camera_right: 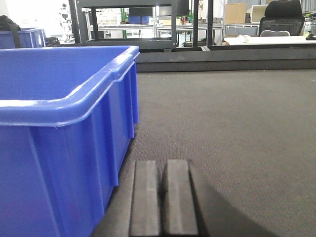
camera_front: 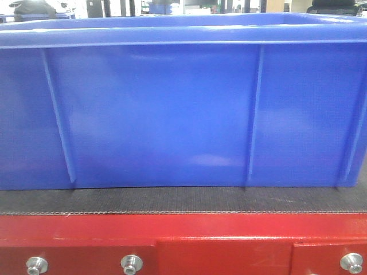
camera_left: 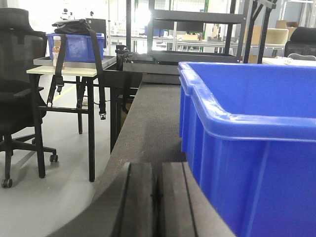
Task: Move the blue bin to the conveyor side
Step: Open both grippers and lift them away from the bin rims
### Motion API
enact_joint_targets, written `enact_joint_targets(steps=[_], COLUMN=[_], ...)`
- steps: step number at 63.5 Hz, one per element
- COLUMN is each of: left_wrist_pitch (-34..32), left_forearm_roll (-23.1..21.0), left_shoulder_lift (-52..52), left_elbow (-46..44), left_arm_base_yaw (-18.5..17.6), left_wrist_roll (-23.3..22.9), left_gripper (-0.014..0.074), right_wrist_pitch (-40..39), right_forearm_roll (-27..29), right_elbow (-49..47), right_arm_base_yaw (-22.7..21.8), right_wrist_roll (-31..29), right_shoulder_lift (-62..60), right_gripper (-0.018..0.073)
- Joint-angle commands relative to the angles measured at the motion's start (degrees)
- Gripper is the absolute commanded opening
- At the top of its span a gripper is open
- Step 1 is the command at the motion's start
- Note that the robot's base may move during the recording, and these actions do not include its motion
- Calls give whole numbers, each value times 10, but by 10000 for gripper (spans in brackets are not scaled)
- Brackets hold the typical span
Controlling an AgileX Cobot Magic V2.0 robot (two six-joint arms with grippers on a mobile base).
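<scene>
Blue plastic fills almost the whole front view: the blue bin (camera_front: 172, 109) stands on the conveyor (camera_front: 183, 199), its long glossy wall with thin vertical ribs facing the camera and its thick rim running along the top; its base rests on the dark woven belt, just behind the belt's near edge; below that edge runs the red frame (camera_front: 183, 243) with its silver bolts (camera_front: 131, 264).

Seen from the left wrist, the left gripper (camera_left: 158, 197) lies low over the belt with its two dark fingers pressed together, only a thin seam between them, and nothing held; the bin stands just to the right of this gripper, its corner and rim rising above the fingertips, apart from them; ahead and to the left, off the belt, stand a black office chair (camera_left: 19, 89) and a small table (camera_left: 64, 71) carrying another blue crate (camera_left: 74, 47) with a black strap draped over it.

Seen from the right wrist, the right gripper (camera_right: 162, 197) is likewise closed on nothing, fingers side by side above the belt; the bin stands just to its left, not touching; open grey belt stretches ahead and to its right; dark shelving (camera_right: 143, 24) stands beyond the belt's far end.
</scene>
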Motion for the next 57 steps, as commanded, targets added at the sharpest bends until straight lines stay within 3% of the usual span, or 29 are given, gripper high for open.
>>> enact_joint_targets(steps=[1,57], left_wrist_pitch=[-11,-11], left_forearm_roll=[-3,-3], left_shoulder_lift=[-2,-2], left_elbow=[-1,-1], left_arm_base_yaw=[1,1], left_wrist_roll=[-5,-5], left_gripper=[0,0], right_wrist_pitch=[-13,-13], right_forearm_roll=[1,1], right_elbow=[0,0], right_arm_base_yaw=[-3,-3], right_wrist_roll=[-5,-5], right_shoulder_lift=[-5,-5], right_gripper=[-69,-69])
